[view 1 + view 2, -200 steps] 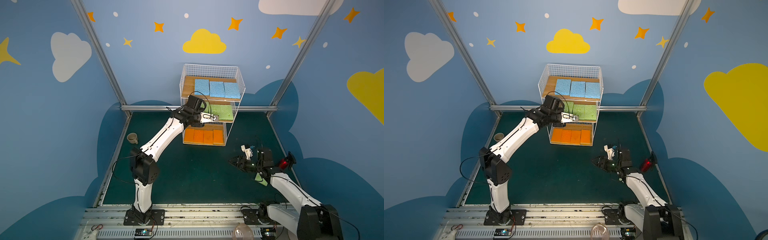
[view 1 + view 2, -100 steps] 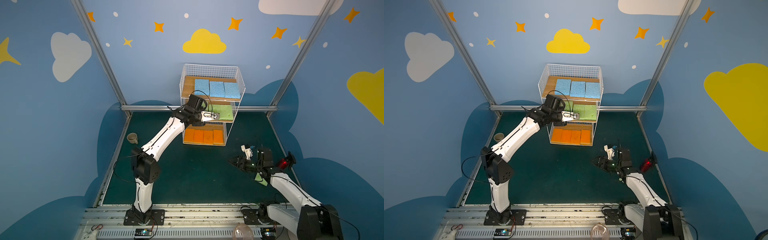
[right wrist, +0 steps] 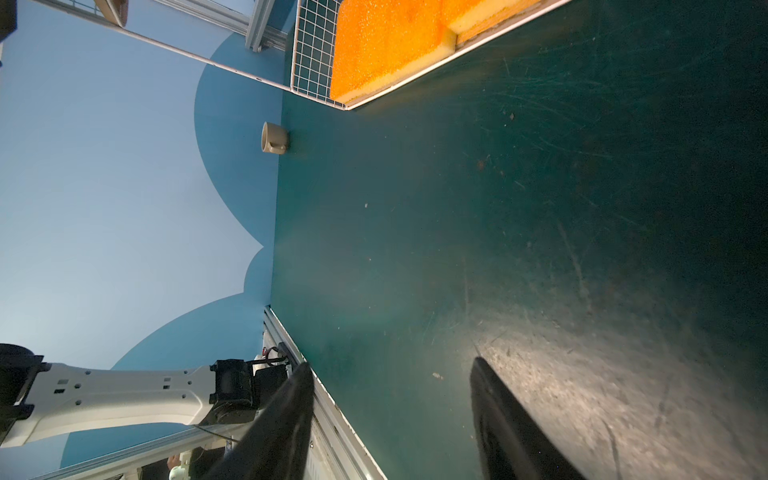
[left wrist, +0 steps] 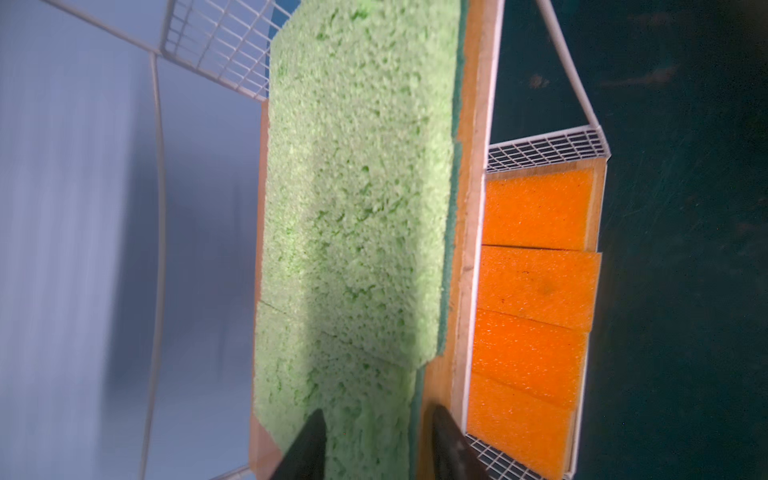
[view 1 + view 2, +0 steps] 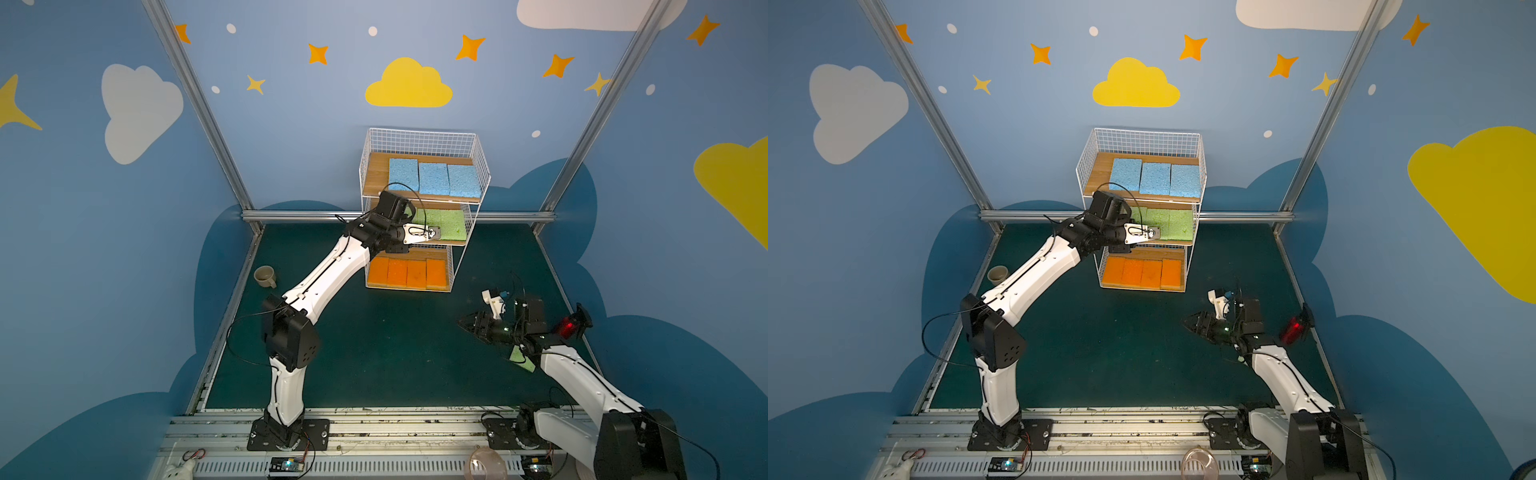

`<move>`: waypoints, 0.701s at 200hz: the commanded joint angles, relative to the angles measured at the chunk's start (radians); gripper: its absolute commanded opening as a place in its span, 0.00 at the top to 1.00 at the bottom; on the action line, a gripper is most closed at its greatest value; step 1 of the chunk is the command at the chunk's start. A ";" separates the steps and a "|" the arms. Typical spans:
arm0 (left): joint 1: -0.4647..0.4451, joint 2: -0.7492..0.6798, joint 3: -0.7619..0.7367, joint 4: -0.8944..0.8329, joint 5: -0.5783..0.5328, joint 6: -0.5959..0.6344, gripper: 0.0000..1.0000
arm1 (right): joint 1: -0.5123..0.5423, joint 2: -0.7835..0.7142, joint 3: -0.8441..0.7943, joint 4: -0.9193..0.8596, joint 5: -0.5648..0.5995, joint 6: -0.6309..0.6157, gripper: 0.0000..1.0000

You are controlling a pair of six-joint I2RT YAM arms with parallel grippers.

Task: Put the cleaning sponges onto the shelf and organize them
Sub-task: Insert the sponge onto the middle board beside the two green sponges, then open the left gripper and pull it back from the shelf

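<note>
Dark green mat [image 5: 374, 353] is covering the table; blue walls with clouds and stars are closing it in on three sides. Shelf [image 5: 482, 166] is standing at the far middle of the mat.

- Top board: blue sponges [image 5: 434, 178] are lying three in a row.
- Middle board: green sponges [image 5: 451, 224] are lying side by side, the left ones partly hidden by the arm.
- Bottom board: orange sponges [image 5: 409, 273] are lying four in a row.

Left gripper [image 5: 434, 234] is reaching into the middle tier from the left. In the left wrist view its fingers [image 4: 309, 440] are standing apart, released, with a green sponge lying flat on the board between them.

Right gripper [image 5: 462, 323] is hovering over the near right of the mat, jaws spread, nothing between them.

Loose green sponge [image 5: 521, 359] is lying on the mat under the right arm, partly covered by it, well apart from the shelf.

Mug [image 5: 264, 276] is sitting at the left edge of the mat.
</note>
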 commanded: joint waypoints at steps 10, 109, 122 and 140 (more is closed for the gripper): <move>-0.004 -0.039 -0.061 -0.026 0.006 -0.024 0.31 | 0.004 -0.021 0.021 -0.017 -0.006 -0.013 0.40; -0.095 -0.302 -0.338 0.179 -0.008 -0.138 0.00 | -0.003 -0.151 0.065 -0.258 0.266 0.062 0.40; -0.135 -0.349 -0.394 0.213 -0.025 -0.194 0.00 | -0.006 -0.184 0.057 -0.315 0.383 0.098 0.40; -0.208 -0.409 -0.478 0.264 -0.078 -0.296 0.00 | -0.025 -0.246 0.050 -0.400 0.494 0.094 0.39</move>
